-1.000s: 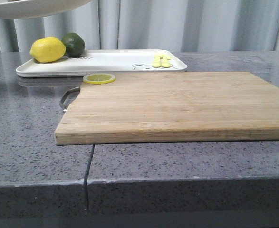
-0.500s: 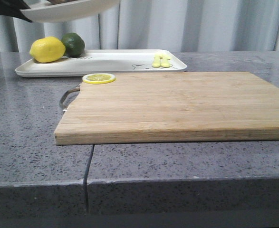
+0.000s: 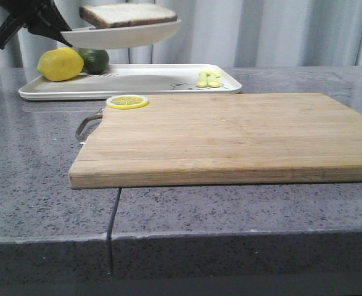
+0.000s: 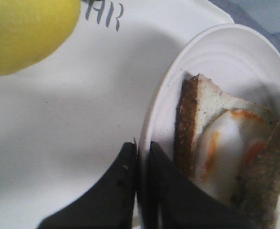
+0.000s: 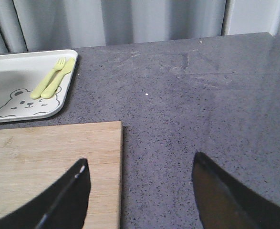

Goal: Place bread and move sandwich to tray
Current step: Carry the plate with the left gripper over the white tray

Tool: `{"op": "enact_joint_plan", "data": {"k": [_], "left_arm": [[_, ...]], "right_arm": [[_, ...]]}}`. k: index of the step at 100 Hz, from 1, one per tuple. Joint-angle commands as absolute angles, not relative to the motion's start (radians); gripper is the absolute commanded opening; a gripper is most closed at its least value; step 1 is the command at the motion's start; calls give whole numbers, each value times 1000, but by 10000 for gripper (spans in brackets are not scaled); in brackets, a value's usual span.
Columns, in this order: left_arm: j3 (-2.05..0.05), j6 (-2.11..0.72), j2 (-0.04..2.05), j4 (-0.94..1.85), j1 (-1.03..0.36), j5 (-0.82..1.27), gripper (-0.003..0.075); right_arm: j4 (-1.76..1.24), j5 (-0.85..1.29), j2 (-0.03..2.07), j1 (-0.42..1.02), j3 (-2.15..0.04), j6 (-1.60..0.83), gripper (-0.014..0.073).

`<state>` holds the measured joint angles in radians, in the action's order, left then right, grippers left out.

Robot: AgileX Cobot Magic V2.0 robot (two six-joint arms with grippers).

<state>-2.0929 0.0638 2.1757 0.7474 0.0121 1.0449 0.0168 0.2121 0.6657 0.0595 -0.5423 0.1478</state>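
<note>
Pinching the left rim of the plate, the left gripper (image 4: 139,164) had its fingers (image 4: 116,186) clamped together on that thin edge, and the sandwich (image 3: 128,15) hung in the air above the far left part of the counter (image 3: 39,185), over the left half of the tray (image 3: 150,81), beside the lemon (image 3: 60,64) and lime (image 3: 94,60). Such a one-edge hold looked precarious: the plate was stiff and smooth, probably slippery, and its load sat away from the fingers, so it would tend to tip. The bread slices were soft and loose, the fried egg (image 4: 225,152) slick between them, so the stack could slide if tilted. Holding the plate level and lowering it flat onto bare tray seemed wise. A lemon slice (image 3: 127,102) lay on the far left corner of the cutting board (image 3: 230,135). Toward the right, the small fork and knife (image 5: 51,78) lay on the tray's right end, and the right gripper (image 5: 140,191) hovered with fingers wide apart, holding nothing.
</note>
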Motion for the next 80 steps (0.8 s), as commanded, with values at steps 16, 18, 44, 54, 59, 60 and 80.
{"op": "enact_joint_plan", "data": {"k": [16, 18, 44, 54, 59, 60, 80], "left_arm": [[-2277, 104, 2193, 755, -23, 1065, -19], [-2284, 104, 2200, 754, -23, 1065, -19], [-2316, 104, 2241, 707, -50, 1067, -19], [-2317, 104, 2250, 707, -50, 1066, -19], [-2317, 104, 2252, 707, -50, 1066, -19], [-2317, 104, 2253, 707, -50, 1064, -19], [-2317, 104, 2256, 703, -50, 1029, -19]], "right_arm": [[16, 141, 662, 52, -569, 147, 472], [16, 141, 662, 52, -569, 147, 472], [16, 141, 662, 52, -569, 147, 472], [16, 141, 662, 52, -569, 147, 472], [16, 141, 662, 52, -569, 147, 472], [16, 141, 662, 52, -569, 147, 472], [16, 141, 662, 52, -569, 147, 472]]}}
